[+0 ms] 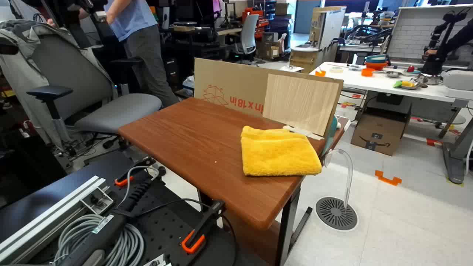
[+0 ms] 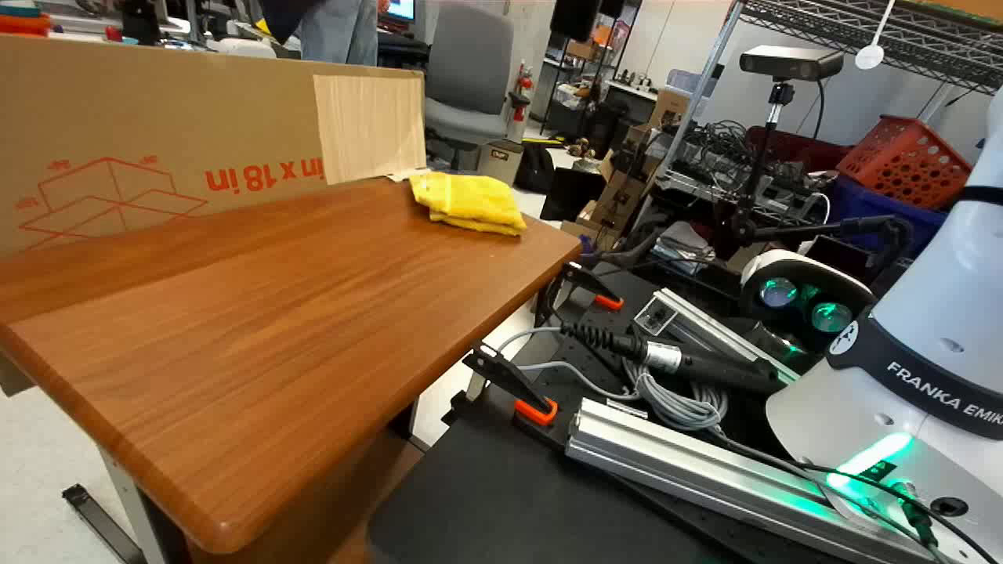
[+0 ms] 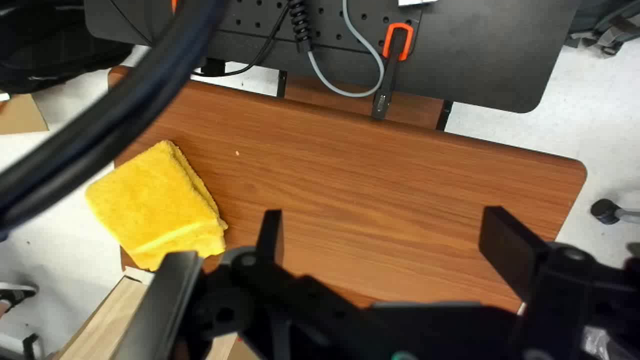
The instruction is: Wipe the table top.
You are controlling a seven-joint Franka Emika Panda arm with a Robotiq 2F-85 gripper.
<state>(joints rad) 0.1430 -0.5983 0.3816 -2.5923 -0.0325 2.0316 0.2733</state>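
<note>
The table top (image 1: 184, 136) is smooth reddish-brown wood-grain and also shows in an exterior view (image 2: 258, 313) and in the wrist view (image 3: 380, 165). A folded yellow cloth (image 1: 281, 153) lies near one end of it, beside the upright cardboard; it also shows in an exterior view (image 2: 468, 204) and in the wrist view (image 3: 157, 205). A tiny pale speck (image 3: 237, 153) lies on the wood. My gripper (image 3: 383, 212) is open and empty above the table top, with the cloth to its left in the wrist view. The gripper is at the upper left in exterior view 1 and out of view in exterior view 2.
A cardboard panel (image 1: 231, 85) with a pale wood-grain sheet (image 1: 299, 103) stands along one long edge. A black bench (image 2: 501, 486) with orange-tipped clamps (image 2: 537, 411), cables and an aluminium rail (image 2: 697, 478) adjoins the opposite edge. The robot's base (image 2: 885, 423) stands there.
</note>
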